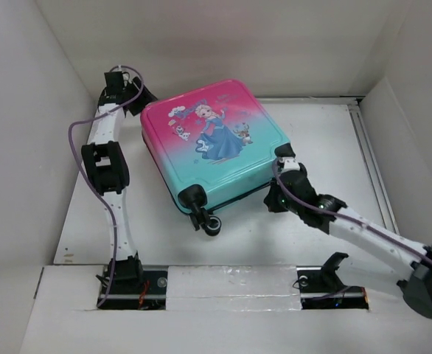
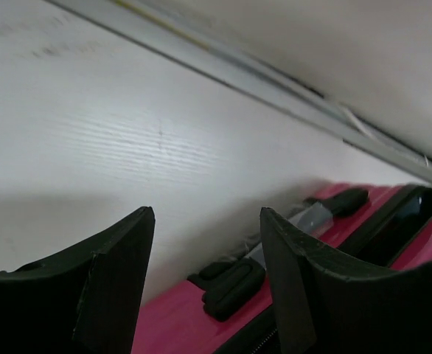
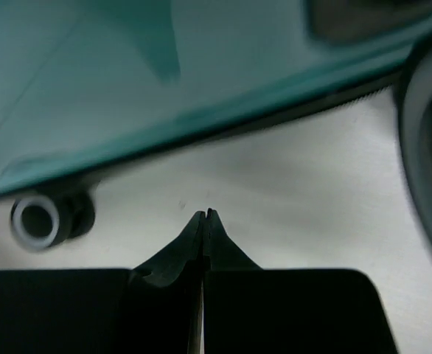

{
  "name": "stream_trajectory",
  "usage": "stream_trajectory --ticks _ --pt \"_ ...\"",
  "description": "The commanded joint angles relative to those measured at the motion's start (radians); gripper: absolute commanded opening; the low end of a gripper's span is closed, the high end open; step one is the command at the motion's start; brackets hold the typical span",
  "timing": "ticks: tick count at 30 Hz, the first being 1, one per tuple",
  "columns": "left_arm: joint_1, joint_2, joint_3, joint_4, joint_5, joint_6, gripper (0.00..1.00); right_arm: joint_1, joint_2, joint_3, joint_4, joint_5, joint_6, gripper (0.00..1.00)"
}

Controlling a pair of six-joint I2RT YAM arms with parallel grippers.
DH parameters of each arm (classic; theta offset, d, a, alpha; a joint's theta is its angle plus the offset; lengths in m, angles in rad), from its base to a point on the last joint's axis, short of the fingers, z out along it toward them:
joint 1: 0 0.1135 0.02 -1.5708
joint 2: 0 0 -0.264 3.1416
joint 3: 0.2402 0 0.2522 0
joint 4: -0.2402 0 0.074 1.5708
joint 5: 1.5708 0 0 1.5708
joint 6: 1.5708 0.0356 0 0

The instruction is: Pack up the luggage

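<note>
The left gripper (image 2: 207,221), black and two-fingered, hangs at the far-left corner of the white desk (image 1: 319,133). It stands about half wide, with nothing between the fingertips. Below it lies the pink end of the case with a black carry handle (image 2: 231,287). I cannot tell whether the pads touch the shell.

The luggage (image 1: 216,136) is a small hard-shell child's suitcase, pink fading to teal, with a cartoon princess in a blue dress on top and black trim. It lies flat, left of the desk's centre and toward the far edge. Its long axis runs diagonally: pink handle end far-left, teal wheel end near-right. A dark seam shows along the side; zipped or ajar is unclear.

The right gripper (image 3: 205,216) has its fingers pressed tip to tip, empty. It sits low over the desk, just off the teal end, between a black-and-white wheel (image 3: 35,221) and a second wheel (image 3: 426,147).

Judgement: there is one gripper at each end of the axis. The right looks better placed to work the seam, coming in from the near-right.
</note>
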Motion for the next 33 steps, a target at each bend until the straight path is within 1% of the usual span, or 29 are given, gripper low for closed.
stream_trajectory --ticks 1,2,4,5,7,8,9,10,11,13,14,15,16,17,18,19,20,21,22,23,24,25,26,27,28,30,31,32,33 --pt "-0.033 -0.040 -0.029 0.039 0.153 0.021 0.55 -0.077 0.114 0.099 0.192 0.061 -0.046 0.00" --pt "-0.047 -0.055 -0.061 0.049 0.153 0.021 0.55 -0.091 0.141 0.124 0.232 0.061 -0.056 0.00" --pt "-0.067 -0.101 -0.166 0.131 0.142 0.010 0.53 -0.129 0.229 0.159 0.322 0.039 -0.081 0.00" --pt "-0.076 -0.163 -0.307 0.173 0.142 -0.034 0.53 -0.163 0.259 0.199 0.358 -0.003 -0.093 0.00" --pt "-0.088 -0.248 -0.488 0.367 0.133 -0.114 0.48 -0.191 0.359 0.257 0.410 -0.050 -0.119 0.00" --pt "-0.088 -0.297 -0.709 0.459 0.121 -0.164 0.48 -0.210 0.394 0.298 0.410 -0.082 -0.134 0.00" --pt "-0.097 -0.402 -0.821 0.549 0.101 -0.270 0.46 -0.220 0.428 0.373 0.410 -0.097 -0.144 0.00" --pt "-0.107 -0.456 -0.927 0.711 0.080 -0.312 0.44 -0.220 0.488 0.406 0.425 -0.107 -0.153 0.00" --pt "-0.123 -0.554 -1.110 0.771 0.022 -0.335 0.41 -0.240 0.519 0.473 0.436 -0.129 -0.165 0.00" --pt "-0.148 -0.645 -1.246 0.835 -0.052 -0.358 0.39 -0.255 0.579 0.544 0.436 -0.174 -0.165 0.00" --pt "-0.166 -0.688 -1.309 0.852 -0.084 -0.358 0.39 -0.255 0.641 0.581 0.436 -0.198 -0.174 0.00" --pt "-0.188 -0.728 -1.413 0.863 -0.143 -0.358 0.39 -0.269 0.675 0.622 0.436 -0.250 -0.174 0.00" --pt "-0.227 -0.806 -1.455 0.863 -0.161 -0.346 0.39 -0.269 0.713 0.720 0.410 -0.280 -0.174 0.00" --pt "-0.246 -0.849 -1.503 0.863 -0.178 -0.346 0.39 -0.280 0.793 0.780 0.383 -0.307 -0.187 0.00" --pt "-0.266 -0.891 -1.547 0.863 -0.212 -0.332 0.39 -0.280 0.838 0.850 0.296 -0.336 -0.187 0.00" --pt "-0.304 -0.978 -1.630 0.863 -0.226 -0.321 0.39 -0.280 0.884 1.009 0.237 -0.382 -0.207 0.00" --pt "-0.318 -1.029 -1.668 0.839 -0.243 -0.321 0.39 -0.264 0.928 1.086 0.182 -0.383 -0.217 0.00" --pt "-0.327 -1.081 -1.702 0.819 -0.266 -0.312 0.39 -0.255 1.003 1.166 0.072 -0.383 -0.243 0.00" --pt "-0.328 -1.134 -1.762 0.788 -0.311 -0.312 0.39 -0.246 1.031 1.237 0.030 -0.349 -0.244 0.00" --pt "-0.328 -1.258 -1.784 0.761 -0.348 -0.312 0.41 -0.237 1.051 1.342 0.002 -0.332 -0.256 0.00" --pt "-0.328 -1.328 -1.795 0.689 -0.396 -0.312 0.46 -0.237 1.063 1.381 -0.019 -0.317 -0.256 0.01" --pt "-0.328 -1.394 -1.795 0.655 -0.474 -0.312 0.52 -0.237 1.064 1.414 -0.051 -0.303 -0.256 0.07" --pt "-0.328 -1.519 -1.804 0.627 -0.506 -0.312 0.59 -0.256 1.064 1.456 -0.052 -0.288 -0.256 0.14" --pt "-0.328 -1.576 -1.792 0.603 -0.529 -0.312 0.66 -0.267 1.045 1.471 -0.062 -0.277 -0.256 0.29" --pt "-0.328 -1.625 -1.781 0.566 -0.555 -0.312 0.74 -0.280 1.012 1.483 -0.062 -0.277 -0.256 0.38" --pt "-0.328 -1.740 -1.741 0.534 -0.625 -0.312 0.80 -0.319 0.975 1.501 -0.087 -0.277 -0.256 0.53" --pt "-0.328 -1.767 -1.726 0.523 -0.645 -0.312 0.82 -0.333 0.932 1.512 -0.100 -0.277 -0.256 0.64" --pt "-0.328 -1.788 -1.698 0.523 -0.689 -0.312 0.82 -0.344 0.904 1.512 -0.123 -0.277 -0.256 0.67" --pt "-0.328 -1.807 -1.689 0.523 -0.707 -0.312 0.82 -0.365 0.871 1.454 -0.124 -0.292 -0.256 0.69"
